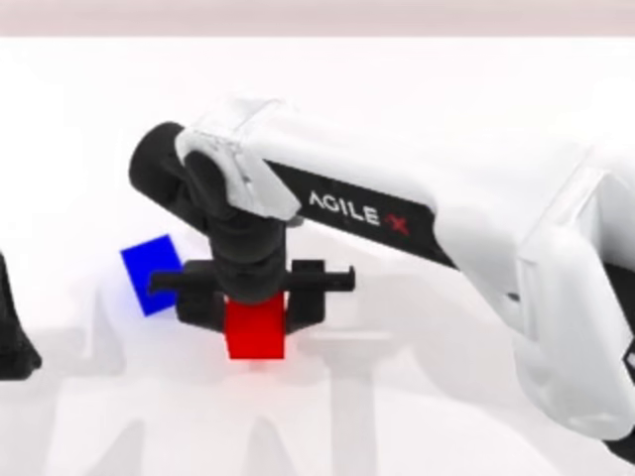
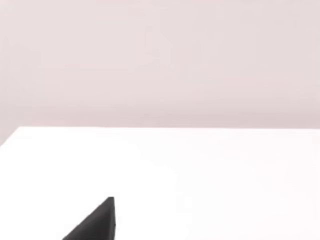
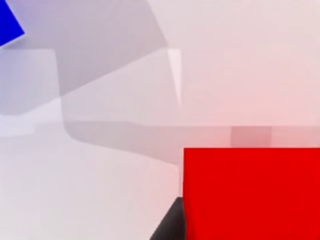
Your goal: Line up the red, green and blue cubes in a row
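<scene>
On the white table (image 1: 417,397), the right pincer (image 1: 254,309) grips the red cube (image 1: 255,331).

Red cube (image 1: 255,330): plain matt faces, smooth, unmarked, evenly coloured. Blue cube (image 1: 151,274): same flat matt finish.

Counter (image 1: 417,407): smooth white surface, faintly satin, taking soft shadows.

My right arm (image 1: 397,213): white shell with a light sheen, likely moulded plastic, printed lettering.

My right hand (image 1: 254,297): dull black parts, matt, possibly plastic or rubber; I cannot tell which.
</scene>
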You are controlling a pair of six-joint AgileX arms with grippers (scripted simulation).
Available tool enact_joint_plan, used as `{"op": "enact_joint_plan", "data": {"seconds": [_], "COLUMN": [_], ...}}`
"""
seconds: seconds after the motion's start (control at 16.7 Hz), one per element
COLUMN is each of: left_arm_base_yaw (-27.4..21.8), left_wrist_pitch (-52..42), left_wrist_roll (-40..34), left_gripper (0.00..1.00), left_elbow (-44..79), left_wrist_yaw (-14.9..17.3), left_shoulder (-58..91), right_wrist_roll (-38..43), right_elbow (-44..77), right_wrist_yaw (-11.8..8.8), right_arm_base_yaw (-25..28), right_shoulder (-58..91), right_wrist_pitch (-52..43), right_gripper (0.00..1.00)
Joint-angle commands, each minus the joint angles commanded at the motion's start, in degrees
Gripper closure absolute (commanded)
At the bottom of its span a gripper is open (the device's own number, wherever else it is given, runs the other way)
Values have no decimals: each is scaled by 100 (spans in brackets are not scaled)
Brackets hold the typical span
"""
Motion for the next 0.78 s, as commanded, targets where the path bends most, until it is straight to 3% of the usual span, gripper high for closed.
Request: {"op": "enact_joint_plan", "data": {"seconds": [0.48, 0.78], "left_arm_base_yaw": [0, 0], "left_wrist_pitch": [0, 0], "left_wrist_roll": [0, 0], "left_gripper": [0, 0], "left_elbow": [0, 0], "left_wrist_yaw": [0, 0], "left_shoulder": [0, 0], "right_wrist_roll": [0, 0], "right_elbow": [0, 0], "right_wrist_yaw": [0, 0], "right_arm_base_yaw": [0, 0], "right_shoulder": [0, 0], "right_wrist_pitch": [0, 0], "right_gripper": [2, 0]}}
